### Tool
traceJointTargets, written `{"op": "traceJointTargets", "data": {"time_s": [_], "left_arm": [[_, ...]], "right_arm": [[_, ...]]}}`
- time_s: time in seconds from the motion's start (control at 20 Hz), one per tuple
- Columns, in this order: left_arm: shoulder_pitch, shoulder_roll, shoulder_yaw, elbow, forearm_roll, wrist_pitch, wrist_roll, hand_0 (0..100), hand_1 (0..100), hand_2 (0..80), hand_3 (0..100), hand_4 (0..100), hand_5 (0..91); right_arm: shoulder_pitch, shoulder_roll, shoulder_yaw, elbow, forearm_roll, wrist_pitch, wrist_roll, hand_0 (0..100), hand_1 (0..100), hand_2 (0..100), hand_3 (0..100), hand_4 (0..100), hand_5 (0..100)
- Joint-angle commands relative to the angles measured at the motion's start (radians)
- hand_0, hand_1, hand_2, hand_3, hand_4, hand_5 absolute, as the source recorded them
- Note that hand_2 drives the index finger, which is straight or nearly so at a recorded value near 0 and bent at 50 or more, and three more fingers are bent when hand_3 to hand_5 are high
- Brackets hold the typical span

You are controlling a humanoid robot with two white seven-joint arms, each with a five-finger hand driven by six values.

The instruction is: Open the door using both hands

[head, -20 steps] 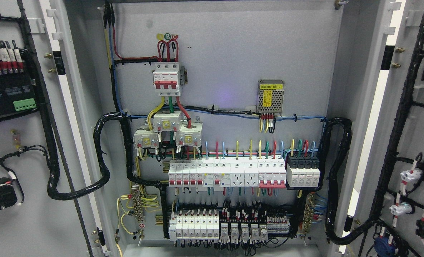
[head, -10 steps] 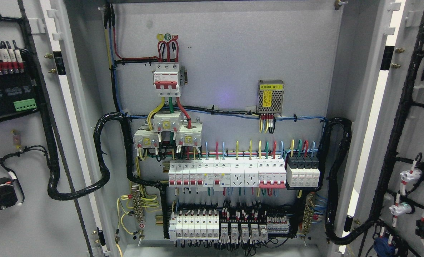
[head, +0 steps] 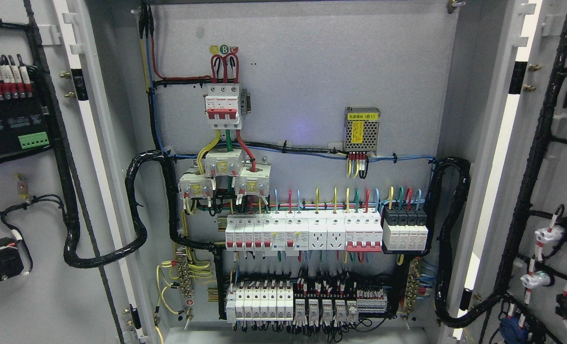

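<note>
Head view shows the cabinet (head: 302,62) filling the frame, with both doors already swung wide. The left door (head: 30,191) lies flat at the far left, its inner face toward the camera; the right door (head: 550,191) does the same at the far right. Each door's long axis runs vertically, hinged along the cabinet's side walls. Neither hand appears anywhere in the picture, so the state of the fingers cannot be told, nor which hand is nearer to either door.

Judging by how the doors lie, the opening looks finished, and no further pull seems needed.

Inside, the grey back panel carries a white main breaker (head: 222,106) with red switches at upper left, a small power supply (head: 361,129) with a yellow label to its right, and a breaker row (head: 326,234) across the middle. A lower terminal row (head: 307,306) sits beneath it. Black cable looms (head: 135,205) curve from the cabinet to each door. No surface or room beyond the cabinet is visible.
</note>
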Motion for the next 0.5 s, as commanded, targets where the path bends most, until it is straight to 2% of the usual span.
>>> {"op": "traceJointTargets", "data": {"time_s": [0.0,0.1,0.2,0.3,0.45], "left_arm": [[-0.117,-0.131,-0.003,0.566,-0.053,-0.002,-0.001,0,0,0.0,0,3,0.0],[-0.146,-0.139,-0.008,0.655,-0.054,0.000,0.002,0,0,0.0,0,3,0.0],[-0.178,-0.156,-0.008,0.724,-0.056,0.000,0.002,0,0,0.0,0,3,0.0],[-0.220,-0.176,-0.002,0.813,-0.076,0.004,0.001,0,0,0.0,0,3,0.0],[-0.263,-0.188,0.009,0.907,-0.079,0.064,0.001,0,0,0.0,0,3,0.0]], "right_arm": [[-0.110,0.216,0.007,0.555,0.040,-0.109,-0.005,11,0,0,0,0,0],[-0.165,0.268,-0.004,0.682,0.040,-0.108,-0.005,11,0,0,0,0,0],[-0.202,0.299,-0.042,0.752,0.041,-0.103,-0.005,11,0,0,0,0,0],[-0.230,0.302,-0.085,0.784,0.055,-0.073,-0.005,11,0,0,0,0,0],[-0.250,0.302,-0.140,0.800,0.092,0.045,-0.005,11,0,0,0,0,0]]}}
